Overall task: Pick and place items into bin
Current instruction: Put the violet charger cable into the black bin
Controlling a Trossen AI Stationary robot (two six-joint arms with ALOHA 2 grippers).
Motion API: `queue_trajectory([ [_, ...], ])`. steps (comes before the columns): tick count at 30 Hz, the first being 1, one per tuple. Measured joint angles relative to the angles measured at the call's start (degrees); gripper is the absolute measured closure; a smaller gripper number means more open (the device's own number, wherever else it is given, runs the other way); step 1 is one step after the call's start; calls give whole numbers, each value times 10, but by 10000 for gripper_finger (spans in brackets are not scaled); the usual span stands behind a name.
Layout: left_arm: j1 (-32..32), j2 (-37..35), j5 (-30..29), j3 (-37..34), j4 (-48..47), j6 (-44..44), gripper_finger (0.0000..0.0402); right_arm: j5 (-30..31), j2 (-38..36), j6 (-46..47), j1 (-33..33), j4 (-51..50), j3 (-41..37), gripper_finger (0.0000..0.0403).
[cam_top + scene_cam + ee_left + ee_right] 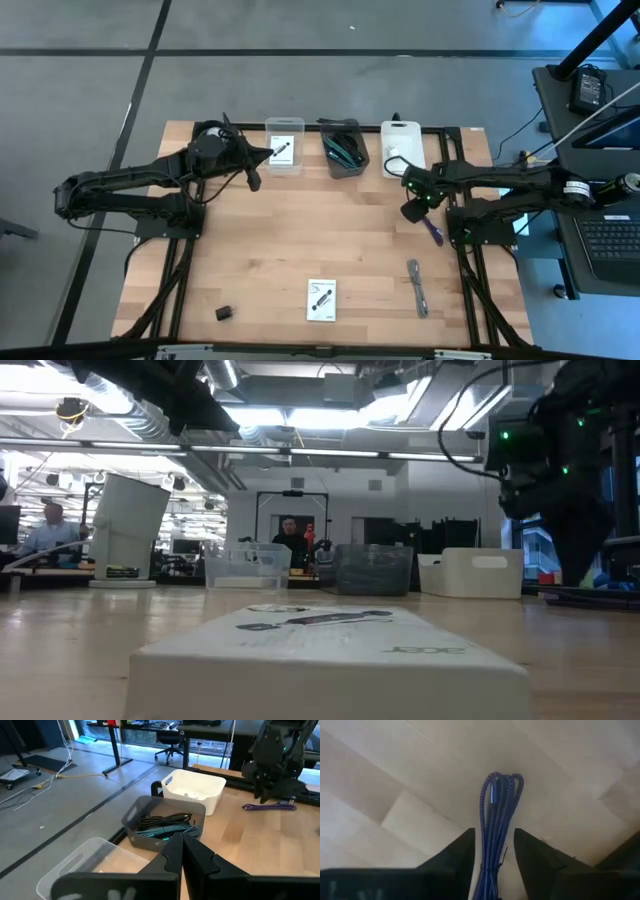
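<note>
The wooden table (300, 250) is big and light brown. The left arm stretches across the far left part of it, held high, and its left gripper (268, 153) points at the clear bin (285, 145) at the far edge. Its two fingers (186, 851) are pressed tight together with nothing between them.

The right arm reaches in from the right side and bends down over the table. The right gripper (492, 851) hangs over a purple coiled cable (496, 815) that lies flat on the wood near the right edge. Its fingers are spread apart, one on each side of the cable, and I cannot tell if they touch it.

Along the far edge, right of the clear bin, stand a grey bin (345, 152) with dark and teal cables in it and a white bin (402, 148).

Near the front edge lie a white printed card (321, 299), a grey cable (417, 287) to its right, and a small black block (224, 313) to its left.
</note>
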Motion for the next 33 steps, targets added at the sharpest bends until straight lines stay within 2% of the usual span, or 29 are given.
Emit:
queue_trajectory([
  [5, 0, 0, 0, 0, 0, -44, 400, 0, 12, -1, 0, 55, -55, 238],
  [11, 0, 0, 0, 0, -1, -60, 400, -9, 34, 22, -1, 87, -90, 246],
  [15, 0, 0, 0, 0, -1, -60, 400, -3, 36, 28, 0, 85, -88, 287],
  [20, 0, 0, 2, 0, -1, -60, 400, 0, 41, 32, 0, 94, -64, 378],
  [23, 0, 0, 5, 0, -1, -60, 400, -12, 39, 28, 1, 128, -27, 387],
  [26, 0, 0, 5, 0, -1, -60, 400, -10, 33, 29, 0, 90, 25, 385],
  [31, 0, 0, 7, 0, -1, -21, 400, -7, 22, 12, -1, 103, 171, 391],
  [33, 0, 0, 9, 0, -1, -21, 400, -6, 24, -12, -6, 137, 230, 391],
])
